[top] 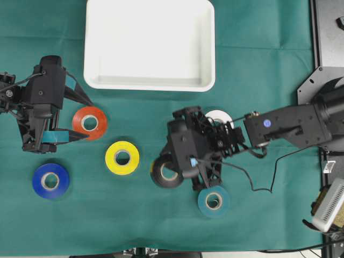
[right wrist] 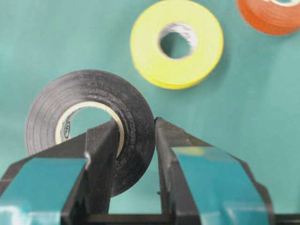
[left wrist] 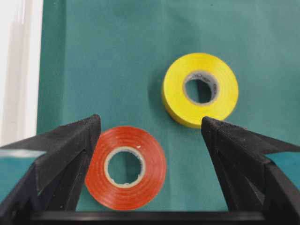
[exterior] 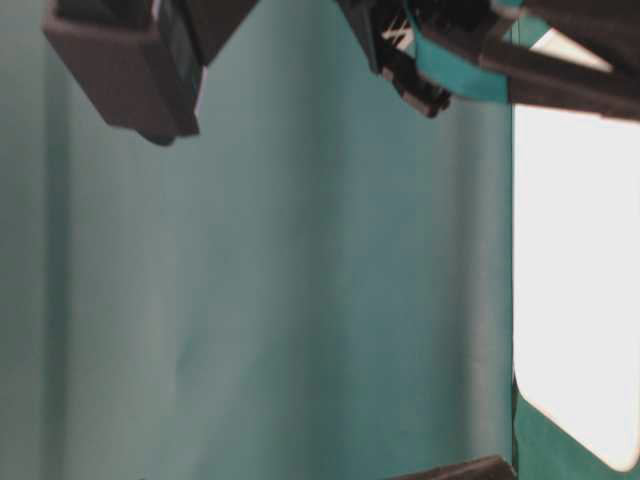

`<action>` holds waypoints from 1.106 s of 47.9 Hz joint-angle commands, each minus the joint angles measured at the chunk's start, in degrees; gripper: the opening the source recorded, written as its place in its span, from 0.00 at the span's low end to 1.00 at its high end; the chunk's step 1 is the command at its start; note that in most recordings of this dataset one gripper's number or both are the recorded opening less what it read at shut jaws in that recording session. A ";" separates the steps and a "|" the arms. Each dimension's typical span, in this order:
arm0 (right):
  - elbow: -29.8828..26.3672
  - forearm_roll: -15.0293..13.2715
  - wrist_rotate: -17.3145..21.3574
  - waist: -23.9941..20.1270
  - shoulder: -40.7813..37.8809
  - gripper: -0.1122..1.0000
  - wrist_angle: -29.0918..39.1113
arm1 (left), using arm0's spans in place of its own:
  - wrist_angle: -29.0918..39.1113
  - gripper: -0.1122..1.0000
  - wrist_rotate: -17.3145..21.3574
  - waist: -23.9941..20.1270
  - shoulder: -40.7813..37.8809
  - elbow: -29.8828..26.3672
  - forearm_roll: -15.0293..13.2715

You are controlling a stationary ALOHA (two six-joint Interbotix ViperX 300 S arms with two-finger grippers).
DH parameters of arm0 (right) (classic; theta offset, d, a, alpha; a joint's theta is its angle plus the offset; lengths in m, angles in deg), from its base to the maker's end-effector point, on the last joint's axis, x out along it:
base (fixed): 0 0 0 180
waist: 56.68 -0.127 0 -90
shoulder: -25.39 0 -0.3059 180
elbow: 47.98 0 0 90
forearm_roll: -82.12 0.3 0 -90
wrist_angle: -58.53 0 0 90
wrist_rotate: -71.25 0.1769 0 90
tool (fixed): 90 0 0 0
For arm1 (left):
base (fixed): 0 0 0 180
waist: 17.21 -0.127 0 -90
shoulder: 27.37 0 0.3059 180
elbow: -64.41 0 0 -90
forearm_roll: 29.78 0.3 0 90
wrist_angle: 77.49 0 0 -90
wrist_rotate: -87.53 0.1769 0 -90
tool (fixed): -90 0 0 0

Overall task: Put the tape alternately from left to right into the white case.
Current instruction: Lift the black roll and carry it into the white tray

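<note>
Looking at the layout biggest first, the white case (top: pixel 149 43) is parked at the far edge of the desk (top: pixel 258 59), and nothing can be seen inside it yet, so all six rolls are counted as still outside. Between the case and the near edge the rolls are spread in a loose row: red roll (top: pixel 90 122), yellow roll (top: pixel 122 157), blue roll (top: pixel 50 180), black roll (top: pixel 166 172), teal roll (top: pixel 213 200), and a white roll (top: pixel 217 115) mostly hidden behind the right arm.

The right gripper (right wrist: pixel 136 140) is where the action is. Its jaws are clamped on the black roll's wall, one finger poked through the core, the other on the outside, so the ring is held roughly flat. Whether it's fully off the cloth can't be told for sure.

The key bit for the next move: the case sits up and slightly left of the black roll in the overhead view, so the carry would probably go straight toward that far rim.

The left gripper (left wrist: pixel 150 140) hovers over the red roll with its jaws spread wide and nothing gripped, the roll sitting just inside the left finger.
</note>
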 commanded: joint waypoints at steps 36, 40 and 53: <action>-2.99 -13.10 -0.09 25.84 0.26 0.26 -2.55 | -0.26 0.63 -0.09 0.18 0.53 -0.53 0.09; -3.69 -13.89 -0.09 28.21 -0.88 0.26 -3.60 | -0.26 0.63 -0.09 0.09 0.53 -0.53 0.09; -7.82 -15.82 -0.18 32.61 -5.54 0.26 -7.82 | -0.26 0.63 -0.09 0.18 0.53 -0.53 0.09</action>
